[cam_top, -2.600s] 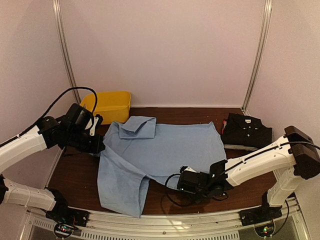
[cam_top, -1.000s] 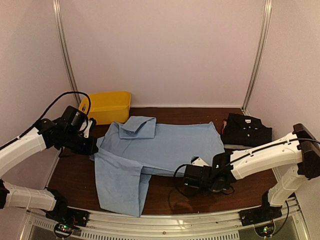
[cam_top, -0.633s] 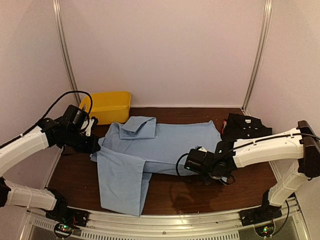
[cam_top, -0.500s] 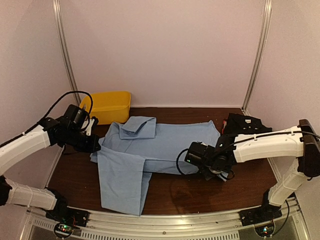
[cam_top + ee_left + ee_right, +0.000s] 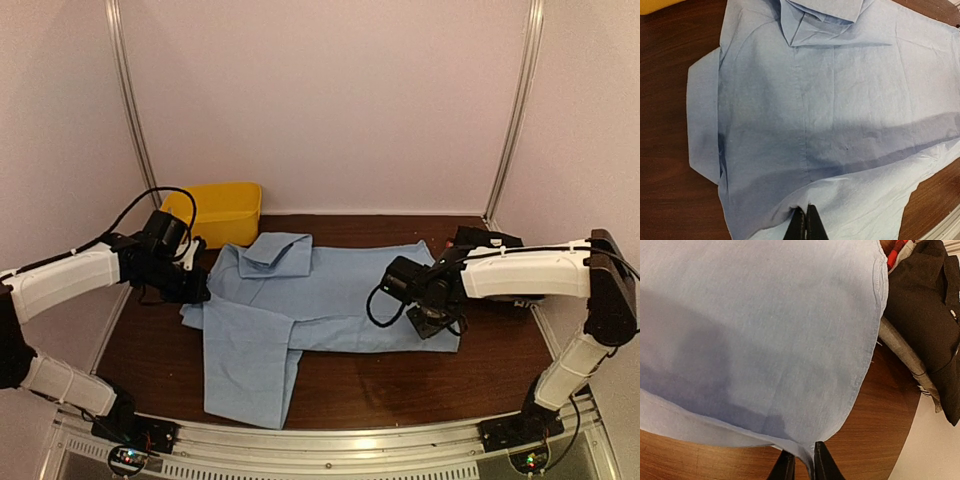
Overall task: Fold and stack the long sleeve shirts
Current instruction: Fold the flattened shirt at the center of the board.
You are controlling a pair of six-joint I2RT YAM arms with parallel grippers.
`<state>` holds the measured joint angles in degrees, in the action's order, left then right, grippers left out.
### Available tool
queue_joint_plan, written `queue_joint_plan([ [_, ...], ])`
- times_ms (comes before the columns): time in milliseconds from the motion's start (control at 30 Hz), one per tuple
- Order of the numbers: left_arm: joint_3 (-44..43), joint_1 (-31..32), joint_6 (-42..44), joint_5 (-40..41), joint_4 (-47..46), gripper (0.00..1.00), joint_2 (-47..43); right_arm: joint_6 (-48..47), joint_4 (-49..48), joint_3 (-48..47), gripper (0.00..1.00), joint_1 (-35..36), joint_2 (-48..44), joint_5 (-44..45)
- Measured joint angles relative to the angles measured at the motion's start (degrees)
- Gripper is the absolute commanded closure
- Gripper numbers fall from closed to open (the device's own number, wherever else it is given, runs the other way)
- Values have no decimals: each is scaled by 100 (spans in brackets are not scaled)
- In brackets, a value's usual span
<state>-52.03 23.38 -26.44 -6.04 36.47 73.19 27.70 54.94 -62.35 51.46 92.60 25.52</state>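
Two robot arms reach over a brown table [image 5: 400, 375]. One light blue shirt [image 5: 330, 285] lies spread out flat in the middle of it. The collar [image 5: 278, 250] points to the left, and one long part of the shirt runs down to the near edge.

The left gripper [image 5: 200, 290] sits at the left side of the blue shirt, by the shoulder. In the left wrist view its fingers [image 5: 801, 227] are pressed tight together, with a bit of blue cloth pinched between them.

The right gripper [image 5: 432, 325] is at the right end of the blue shirt, at its bottom edge. In the right wrist view its fingers [image 5: 786, 467] stand a little apart, and the thin edge of the blue shirt [image 5: 755, 325] lies in the gap.

A black shirt [image 5: 925, 315] lies folded at the right side of the table, just beside the blue one. It rests on top of a pale grey shirt [image 5: 900, 347].

A yellow bin [image 5: 225, 210] stands in the back left corner, near the collar.
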Motion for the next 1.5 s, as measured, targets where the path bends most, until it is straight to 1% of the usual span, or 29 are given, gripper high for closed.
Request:
queue_joint_plan([
  [467,-109,-66,-2,37,-258,100,708,-638,-623,-107,85,-920,723,-122],
  [733,-125,-83,-50,184,-452,100,1108,-765,-715,-205,82,-1038,831,-15],
  [900,-125,-87,-50,267,-525,100,1384,-831,-745,-280,82,-1038,699,-46],
  [1000,-179,-94,-48,238,-544,100,1403,-857,-839,-289,82,-1036,400,-208],
  [1133,-396,-96,-46,11,-699,100,1429,-946,-1117,-286,79,-1001,-66,-612],
  [1300,-756,-107,-46,-306,-883,100,1475,-1001,-1700,-111,76,-909,-538,-1425],
  [1500,-1049,-181,-44,-444,-953,100,1609,-992,-2131,122,76,-811,-651,-2100],
])
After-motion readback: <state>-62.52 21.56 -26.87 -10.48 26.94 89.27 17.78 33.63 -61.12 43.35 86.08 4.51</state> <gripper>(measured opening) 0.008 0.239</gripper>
